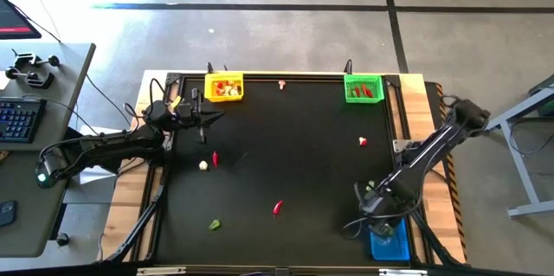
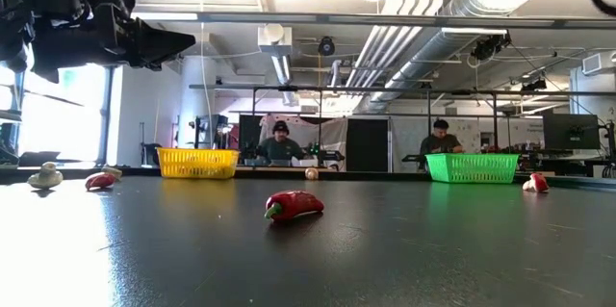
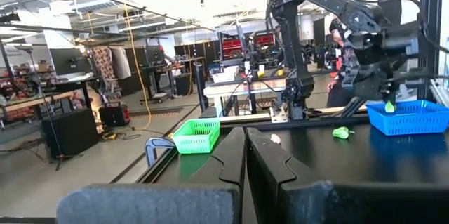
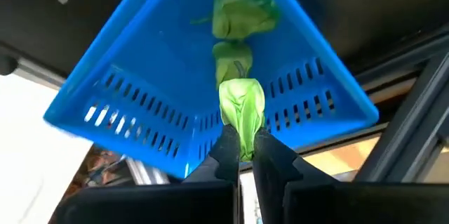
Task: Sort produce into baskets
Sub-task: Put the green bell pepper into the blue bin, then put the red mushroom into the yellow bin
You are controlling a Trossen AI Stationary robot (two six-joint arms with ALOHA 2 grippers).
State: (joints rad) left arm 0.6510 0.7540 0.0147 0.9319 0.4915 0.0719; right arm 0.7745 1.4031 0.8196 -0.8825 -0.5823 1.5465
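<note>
My right gripper (image 4: 242, 150) is shut on a green chunk (image 4: 242, 108) above the blue basket (image 4: 140, 76), which stands at the table's near right corner (image 1: 391, 246) with two green pieces (image 4: 242, 13) inside. My left gripper (image 3: 245, 147) is shut and empty, raised near the yellow basket (image 1: 223, 86) at the far left. The green basket (image 1: 363, 88) with red pieces stands at the far right. Loose on the table lie a cream bulb (image 1: 203, 165), red chillies (image 1: 215, 158) (image 1: 277, 208), a green chunk (image 1: 214, 223) and a white-red piece (image 1: 363, 141). My right gripper pinches the green chunk by its near end (image 4: 243, 140) between its two fingertips. The fingers come from above, pointing down. The chunk sticks out beyond the fingertips, lifted clear above the blue basket's inside.
A small piece (image 1: 281, 84) lies at the table's far edge between the yellow and green baskets. Another green piece (image 3: 342, 132) lies on the table near the blue basket. People sit in the room beyond the table (image 2: 279, 139). The table's middle is bare black surface.
</note>
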